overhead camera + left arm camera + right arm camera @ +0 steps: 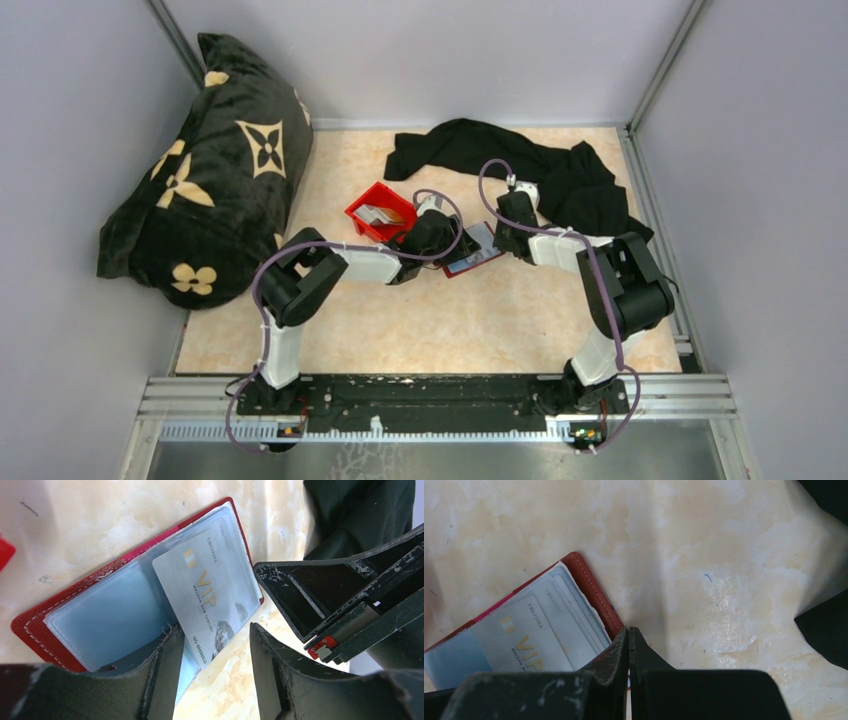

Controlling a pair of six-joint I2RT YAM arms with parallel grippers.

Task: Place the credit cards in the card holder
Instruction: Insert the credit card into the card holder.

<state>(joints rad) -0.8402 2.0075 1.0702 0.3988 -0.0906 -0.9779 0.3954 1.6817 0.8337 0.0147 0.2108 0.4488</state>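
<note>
The card holder [37, 625] lies open on the table, dark red with pale clear pockets, and shows too in the top view [472, 262] and the right wrist view [591, 587]. A silver credit card [205, 590] marked VIP sits slanted in its right-hand pocket, its lower corner sticking out over the table. My left gripper [215, 629] is open just above that corner, one finger over the holder, nothing gripped. My right gripper [629, 630] is shut, its tips down at the holder's right edge. That card [524, 635] also shows in the right wrist view.
A bright red bin [380, 212] with pale cards in it stands just left of the left gripper [438, 236]. A black cloth [540, 165] lies crumpled at the back right, close behind the right gripper [512, 232]. A big dark patterned pillow [210, 170] fills the left side.
</note>
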